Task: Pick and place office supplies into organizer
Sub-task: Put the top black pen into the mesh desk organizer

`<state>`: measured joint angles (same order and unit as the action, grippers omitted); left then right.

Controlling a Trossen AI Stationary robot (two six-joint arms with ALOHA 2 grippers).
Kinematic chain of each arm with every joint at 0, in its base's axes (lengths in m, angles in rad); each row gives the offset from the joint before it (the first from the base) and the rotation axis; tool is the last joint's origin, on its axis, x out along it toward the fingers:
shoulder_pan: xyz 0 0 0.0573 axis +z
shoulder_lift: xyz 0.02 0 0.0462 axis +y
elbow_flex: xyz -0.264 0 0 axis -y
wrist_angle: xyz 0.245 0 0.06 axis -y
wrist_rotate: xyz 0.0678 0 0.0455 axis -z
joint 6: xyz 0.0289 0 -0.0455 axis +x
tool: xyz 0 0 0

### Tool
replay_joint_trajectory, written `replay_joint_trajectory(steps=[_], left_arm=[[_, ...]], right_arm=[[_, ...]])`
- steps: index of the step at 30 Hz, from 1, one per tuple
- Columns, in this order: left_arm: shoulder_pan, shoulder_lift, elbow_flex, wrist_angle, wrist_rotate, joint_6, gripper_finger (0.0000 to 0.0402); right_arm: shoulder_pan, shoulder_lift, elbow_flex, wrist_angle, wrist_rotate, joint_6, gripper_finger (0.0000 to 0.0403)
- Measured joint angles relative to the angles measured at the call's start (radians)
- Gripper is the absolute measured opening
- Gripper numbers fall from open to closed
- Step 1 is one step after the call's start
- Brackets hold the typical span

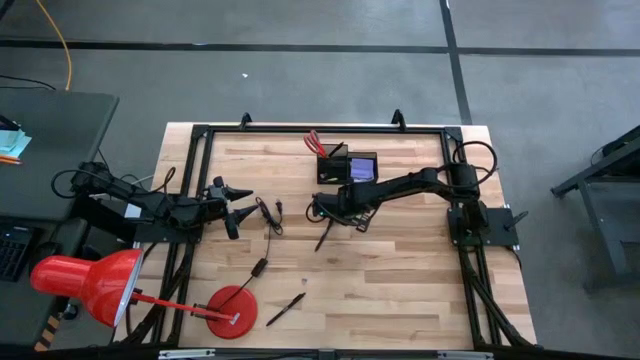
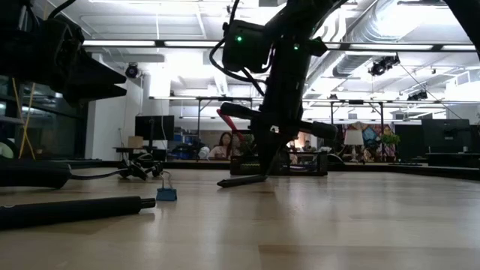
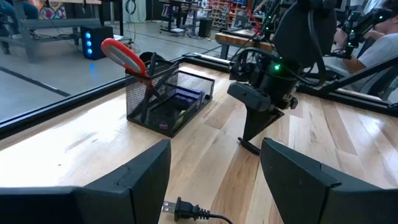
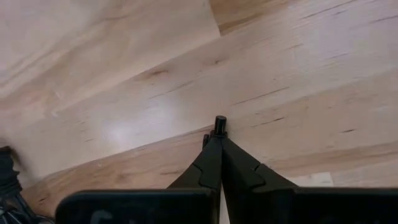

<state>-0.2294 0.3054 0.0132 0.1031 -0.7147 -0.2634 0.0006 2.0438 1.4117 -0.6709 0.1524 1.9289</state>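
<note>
My right gripper [image 1: 333,218] is over the table's middle, shut on a slim black pen [image 1: 323,238]. The black mesh organizer [image 1: 347,165] stands near the far edge. It holds the red-handled scissors [image 3: 124,55] upright in its cup section and the purple sticky-note pad [image 3: 185,98] in its tray. A second black pen [image 1: 285,309] lies flat near the near edge. My left gripper [image 1: 238,206] hovers open at the table's left, pointing toward the organizer [image 3: 166,102]. The packet does not show; the yellow piece is in the organizer's tray. My right gripper pinches the pen between its two fingertips [image 4: 214,155], coming from above and pointing down. A short stub of the pen [image 4: 220,122] pokes out past the tips. In the low view the pen [image 2: 240,180] slants almost level, its free end low by the table; whether that end touches the wood I cannot tell.
A thin black cable [image 1: 268,215] with a plug [image 3: 186,210] lies between the two grippers. The red desk lamp [image 1: 88,285] and its round base [image 1: 231,311] sit at the near left corner. A black frame [image 1: 200,133] rims the table.
</note>
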Motion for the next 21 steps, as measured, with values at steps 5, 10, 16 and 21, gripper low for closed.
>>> replay_joint_trajectory(steps=[5,10,16,21], left_arm=[[0.0,0.0,0.0,0.0,0.0,0.0,0.0232],[0.0,0.0,0.0,0.0,0.0,0.0,0.0232],[0.0,0.0,0.0,0.0,0.0,0.0,0.0232],[0.0,0.0,0.0,0.0,0.0,0.0,0.0232]], right_arm=[[0.0,0.0,0.0,-0.002,0.002,-0.037,0.0002],[0.0,-0.001,0.0,-0.01,0.009,-0.052,0.0001],[0.003,-0.002,0.0,-0.014,0.052,-0.109,0.0],[0.02,-0.002,0.0,0.007,-0.014,-0.196,0.0]])
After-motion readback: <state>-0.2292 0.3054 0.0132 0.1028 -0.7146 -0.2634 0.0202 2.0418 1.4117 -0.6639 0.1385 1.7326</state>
